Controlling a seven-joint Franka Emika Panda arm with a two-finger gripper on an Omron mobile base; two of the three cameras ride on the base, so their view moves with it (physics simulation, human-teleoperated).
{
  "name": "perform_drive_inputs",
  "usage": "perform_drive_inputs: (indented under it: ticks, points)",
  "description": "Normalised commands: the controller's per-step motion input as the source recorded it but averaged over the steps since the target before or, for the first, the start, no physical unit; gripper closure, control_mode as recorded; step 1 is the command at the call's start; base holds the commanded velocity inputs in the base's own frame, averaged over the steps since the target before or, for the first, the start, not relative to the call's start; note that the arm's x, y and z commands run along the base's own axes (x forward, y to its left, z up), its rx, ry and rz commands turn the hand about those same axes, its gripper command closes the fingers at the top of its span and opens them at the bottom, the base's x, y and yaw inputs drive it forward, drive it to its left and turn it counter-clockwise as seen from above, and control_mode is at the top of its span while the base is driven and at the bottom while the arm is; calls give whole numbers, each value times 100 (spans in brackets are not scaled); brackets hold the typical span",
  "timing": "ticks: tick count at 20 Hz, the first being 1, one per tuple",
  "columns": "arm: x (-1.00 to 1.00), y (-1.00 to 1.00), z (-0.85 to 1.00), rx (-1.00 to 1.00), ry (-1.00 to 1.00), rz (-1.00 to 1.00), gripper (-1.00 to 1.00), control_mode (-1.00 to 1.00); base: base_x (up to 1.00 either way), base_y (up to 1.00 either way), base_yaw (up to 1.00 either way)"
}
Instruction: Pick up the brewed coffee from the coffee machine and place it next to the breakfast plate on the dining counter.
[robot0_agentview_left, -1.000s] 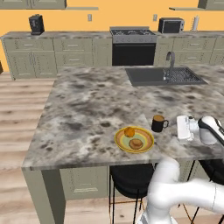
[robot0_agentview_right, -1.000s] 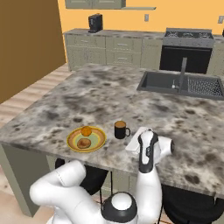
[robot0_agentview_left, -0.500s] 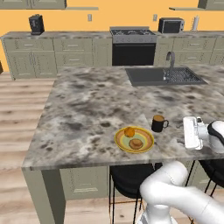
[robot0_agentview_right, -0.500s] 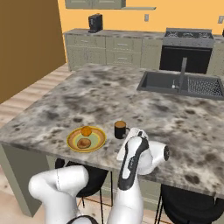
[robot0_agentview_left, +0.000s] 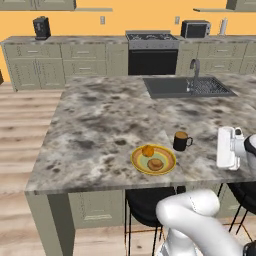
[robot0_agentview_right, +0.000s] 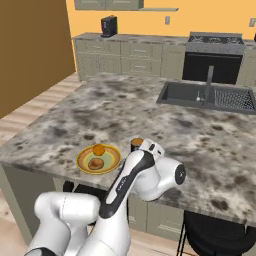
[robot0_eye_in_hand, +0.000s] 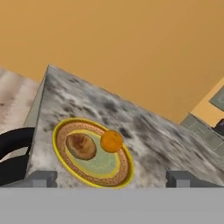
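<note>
The brewed coffee (robot0_agentview_left: 181, 141), a black mug with brown liquid, stands on the dining counter (robot0_agentview_left: 100, 125) just right of the breakfast plate (robot0_agentview_left: 170, 161). The yellow plate carries an orange round food and a brown one. My gripper (robot0_agentview_left: 219, 148) hovers to the mug's right, apart from it. In the hand view the gripper (robot0_eye_in_hand: 111, 179) is open, fingertips (robot0_eye_in_hand: 41, 178) wide apart, facing the plate (robot0_eye_in_hand: 124, 164) with nothing held. In the right base view my arm partly covers the mug (robot0_agentview_right: 136, 144) beside the plate (robot0_agentview_right: 112, 161). The coffee machine (robot0_agentview_left: 41, 27) sits on the far wall counter.
An inset sink with faucet (robot0_agentview_left: 182, 86) lies at the counter's far right. A stove (robot0_agentview_left: 152, 50) and microwave (robot0_agentview_left: 195, 29) line the back wall. Black stools (robot0_agentview_left: 145, 210) stand under the counter's near edge. A brown wall (robot0_agentview_right: 30, 50) is on the left.
My hand has drawn back to the right, away from the mug, and the jaws have spread to full width. The mug stays put beside the plate.
</note>
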Motion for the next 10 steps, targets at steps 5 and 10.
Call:
perform_drive_inputs:
  ticks: [5,10]
  points:
    - [-36,-35,0,0,-1,0,-100,-100,0,0,0]
    - [-63,-71,0,5,-7,0,-100,-100,0,0,0]
